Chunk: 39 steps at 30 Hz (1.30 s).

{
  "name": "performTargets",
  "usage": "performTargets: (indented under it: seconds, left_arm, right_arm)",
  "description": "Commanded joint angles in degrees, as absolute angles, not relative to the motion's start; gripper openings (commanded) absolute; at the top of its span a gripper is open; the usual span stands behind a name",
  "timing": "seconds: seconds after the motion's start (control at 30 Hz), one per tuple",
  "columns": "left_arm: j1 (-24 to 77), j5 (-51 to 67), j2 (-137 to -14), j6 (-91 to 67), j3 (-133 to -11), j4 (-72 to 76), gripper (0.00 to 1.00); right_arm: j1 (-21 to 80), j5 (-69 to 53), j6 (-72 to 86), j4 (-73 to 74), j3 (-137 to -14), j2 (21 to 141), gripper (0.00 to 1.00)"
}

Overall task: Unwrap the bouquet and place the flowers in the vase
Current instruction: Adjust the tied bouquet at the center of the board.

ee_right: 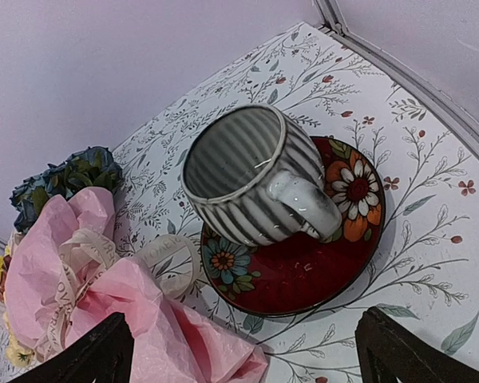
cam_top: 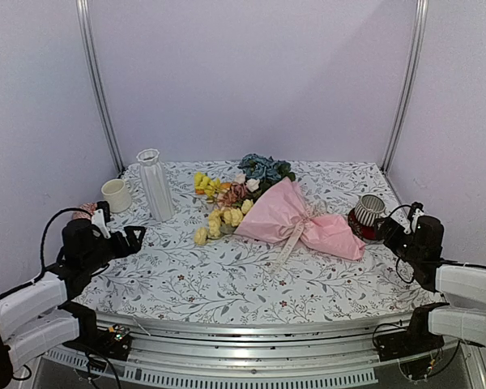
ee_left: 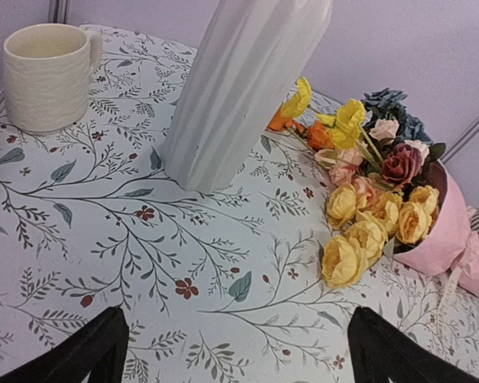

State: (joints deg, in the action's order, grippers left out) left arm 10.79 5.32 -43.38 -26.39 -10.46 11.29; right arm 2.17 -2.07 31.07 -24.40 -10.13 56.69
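Seen from above, the bouquet lies wrapped at mid-table, its blooms toward the upright vase near its left. The ribbon probably comes first: one arm should pin the paper while the other draws a loose end. The left gripper and right gripper sit at the table's sides, spread and empty. The left wrist view shows wide, empty jaws facing the vase and flowers. In the right wrist view the spread, empty jaws face a striped cup on a saucer.

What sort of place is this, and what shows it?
Likely a robot lab booth: plain wall panels on metal posts, a floral-clothed table, a left arm and right arm at its edge.
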Motion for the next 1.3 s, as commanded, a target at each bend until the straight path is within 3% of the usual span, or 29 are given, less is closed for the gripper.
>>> performTargets:
  seconds: [0.0,0.17,0.47,0.67,0.77,1.27]
  left_arm:
    - [11.4,2.3,-42.2,-26.9,-11.6,9.9,0.98]
    - [11.4,-6.2,-41.3,-29.2,-13.9,3.4,0.98]
    - [10.7,-6.2,-40.4,-35.0,-18.4,-6.7,0.98]
    - [9.6,8.7,-42.6,-33.9,-17.4,0.4,0.93]
    - [9.8,14.5,-44.6,-34.0,-17.0,3.1,0.96]
    - [17.1,20.1,-50.3,-39.4,-11.8,19.4,0.98]
  right_arm:
    - [2.0,-1.3,31.4,-23.9,-11.8,55.7,0.99]
    - [2.0,2.4,31.0,-17.9,-15.1,55.2,0.99]
    - [2.0,-4.7,26.7,-9.6,-25.8,55.7,0.99]
    - [2.0,-15.3,21.6,-5.3,-35.1,64.1,0.99]
    - [2.4,-20.0,20.0,-3.4,-39.6,69.2,0.99]
    - [11.2,-22.4,11.7,5.7,-55.0,85.0,0.99]
